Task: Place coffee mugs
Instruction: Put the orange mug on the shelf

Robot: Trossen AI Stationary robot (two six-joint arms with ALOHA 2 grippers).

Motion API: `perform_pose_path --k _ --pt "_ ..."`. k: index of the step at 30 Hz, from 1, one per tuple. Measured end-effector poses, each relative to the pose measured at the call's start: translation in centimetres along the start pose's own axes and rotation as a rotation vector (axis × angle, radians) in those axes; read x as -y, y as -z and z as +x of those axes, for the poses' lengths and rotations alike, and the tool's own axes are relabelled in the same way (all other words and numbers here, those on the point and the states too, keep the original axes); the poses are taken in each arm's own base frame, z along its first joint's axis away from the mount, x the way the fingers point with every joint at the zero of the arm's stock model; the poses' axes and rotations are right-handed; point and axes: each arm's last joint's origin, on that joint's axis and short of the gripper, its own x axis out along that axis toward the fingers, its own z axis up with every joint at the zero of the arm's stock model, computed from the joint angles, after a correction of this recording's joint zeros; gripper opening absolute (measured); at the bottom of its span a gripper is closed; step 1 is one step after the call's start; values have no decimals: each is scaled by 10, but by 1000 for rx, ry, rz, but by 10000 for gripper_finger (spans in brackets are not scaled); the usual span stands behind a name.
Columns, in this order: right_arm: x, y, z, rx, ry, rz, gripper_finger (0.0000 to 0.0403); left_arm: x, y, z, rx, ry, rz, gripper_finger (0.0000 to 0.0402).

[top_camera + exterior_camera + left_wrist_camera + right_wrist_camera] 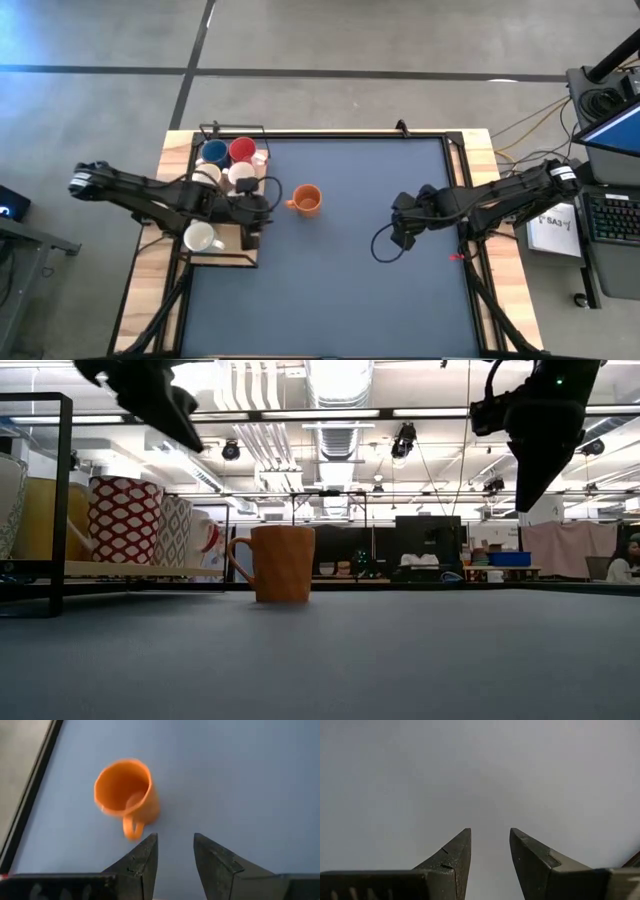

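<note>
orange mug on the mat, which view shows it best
The left wrist view: the orange mug sits left of centre in the frame, upright, with its inside and handle showing. The low view shows its side and handle in profile. The high view shows it small. The right wrist view shows only bare mat.

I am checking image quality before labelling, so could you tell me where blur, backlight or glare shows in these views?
Left wrist view: the orange mug is soft with blur, while the left gripper fingers look sharper. Low view: bright ceiling lights backlight both arms into silhouettes; the orange mug stays readable. Right wrist view: plain blue mat, evenly lit, no glare. High view: even light, with only faint shadows.
</note>
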Motion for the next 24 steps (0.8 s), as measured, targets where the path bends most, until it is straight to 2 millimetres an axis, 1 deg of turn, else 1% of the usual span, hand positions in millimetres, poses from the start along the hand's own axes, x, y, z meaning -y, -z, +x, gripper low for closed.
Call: perform_pose_path --k 4,8,14,19,24 --pt "3 1 0 30 25 -6 125 6 -9 14 36 3 50 108" --pt "9 7 0 50 29 -2 125 11 -15 32 39 -2 114 108" --pt "15 17 7 131 -50 39 125 15 -19 63 11 -20 181 108" --pt "19 24 13 167 -87 56 125 8 -21 87 -12 -59 214 108" --pt "22 31 22 181 -113 64 125 -6 -23 107 -22 -98 200 108"
